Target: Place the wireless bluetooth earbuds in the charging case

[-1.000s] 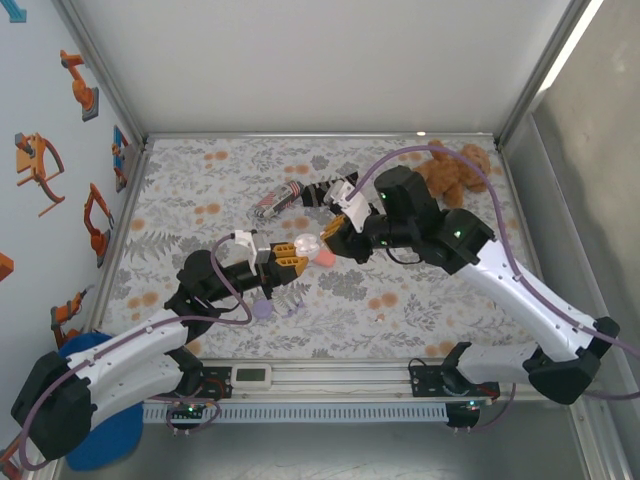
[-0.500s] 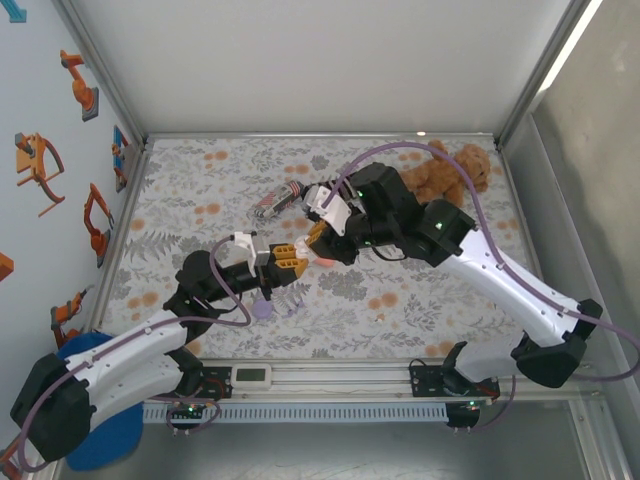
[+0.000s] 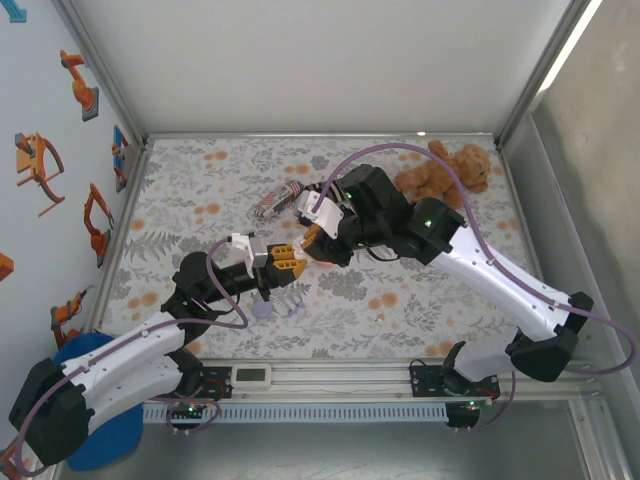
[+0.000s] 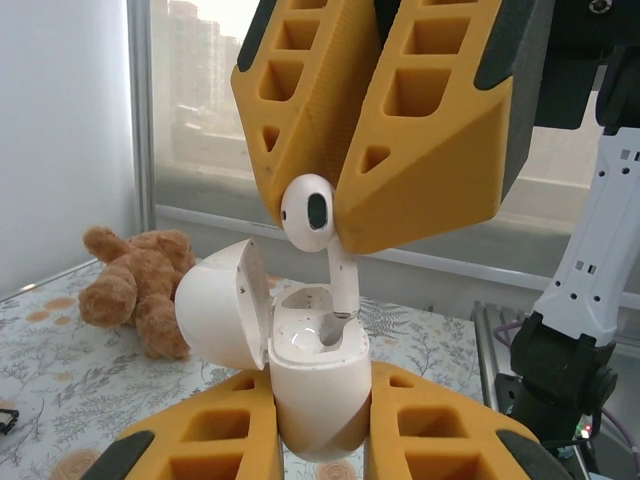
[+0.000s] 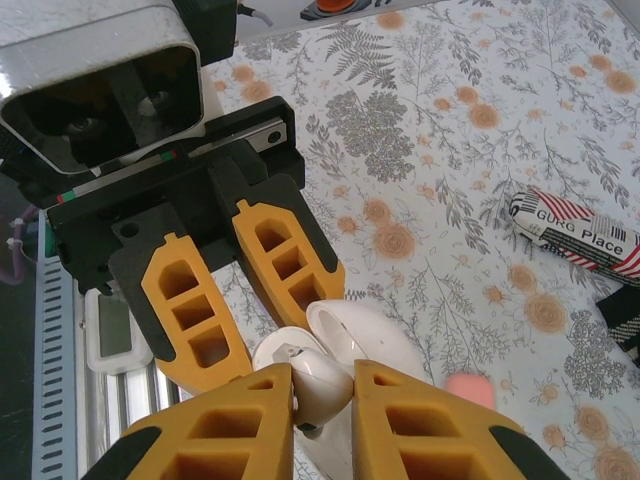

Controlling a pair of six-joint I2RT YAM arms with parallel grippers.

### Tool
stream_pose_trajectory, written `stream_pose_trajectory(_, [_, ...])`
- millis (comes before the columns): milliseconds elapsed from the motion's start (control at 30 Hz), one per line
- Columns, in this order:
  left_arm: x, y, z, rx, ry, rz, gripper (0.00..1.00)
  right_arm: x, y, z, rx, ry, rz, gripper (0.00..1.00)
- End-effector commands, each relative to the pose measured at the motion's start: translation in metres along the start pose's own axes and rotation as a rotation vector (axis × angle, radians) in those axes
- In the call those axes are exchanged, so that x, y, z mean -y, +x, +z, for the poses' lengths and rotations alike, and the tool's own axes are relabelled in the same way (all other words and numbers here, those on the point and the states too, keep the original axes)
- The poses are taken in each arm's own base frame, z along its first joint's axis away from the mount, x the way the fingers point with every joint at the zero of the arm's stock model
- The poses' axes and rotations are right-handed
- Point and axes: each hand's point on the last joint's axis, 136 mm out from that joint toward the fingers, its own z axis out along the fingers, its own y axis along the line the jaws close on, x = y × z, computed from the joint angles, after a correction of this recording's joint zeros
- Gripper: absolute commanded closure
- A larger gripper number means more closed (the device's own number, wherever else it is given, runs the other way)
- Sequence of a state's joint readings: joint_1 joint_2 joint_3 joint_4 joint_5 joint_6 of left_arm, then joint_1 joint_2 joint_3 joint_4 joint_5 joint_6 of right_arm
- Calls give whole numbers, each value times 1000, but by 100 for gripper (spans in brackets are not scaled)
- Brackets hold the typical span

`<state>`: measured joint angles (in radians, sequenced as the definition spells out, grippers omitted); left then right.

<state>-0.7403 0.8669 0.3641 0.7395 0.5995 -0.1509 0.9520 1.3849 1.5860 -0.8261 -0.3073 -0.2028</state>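
Note:
My left gripper [image 4: 322, 392] [image 3: 284, 259] is shut on a white charging case [image 4: 318, 405], held upright with its lid [image 4: 218, 318] swung open to the left. My right gripper [image 5: 323, 388] [image 3: 318, 238] hangs above it, shut on a white earbud [image 4: 308, 212] [image 5: 322, 380]. The earbud's stem points down and its tip sits just inside the case's right slot [image 4: 340, 322]. The left slot beside it is empty. In the right wrist view the case's lid [image 5: 368, 340] shows just behind the earbud, beyond the tips of my left gripper's orange fingers [image 5: 285, 262].
A brown teddy bear [image 3: 442, 174] lies at the back right of the floral mat. A striped packet [image 3: 277, 201] [image 5: 578, 240] lies behind the grippers. A small purple round piece [image 3: 263, 308] lies near the front. A blurred pink piece [image 5: 470, 388] lies under the grippers.
My right arm has swung left and down, bringing the earbud from beside the left gripper to over the open case. The left arm has barely moved.

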Motion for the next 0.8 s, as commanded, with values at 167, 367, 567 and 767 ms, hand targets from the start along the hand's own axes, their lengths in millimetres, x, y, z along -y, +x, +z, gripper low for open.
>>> stream_pose_trajectory(167, [8, -16, 0, 40, 30, 48, 100, -2, -1, 1, -18, 3, -23, 82])
stream_pose_trajectory(367, [8, -16, 0, 38, 30, 46, 100, -4, 1, 5, -29, -7, -25, 81])
stream_pose_trajectory(567, [8, -16, 0, 37, 28, 46, 100, -5, 4, 6, -42, -11, -28, 80])
stream_pose_trajectory(767, [7, -14, 0, 34, 26, 43, 100, -6, 3, 6, -42, -14, -28, 79])
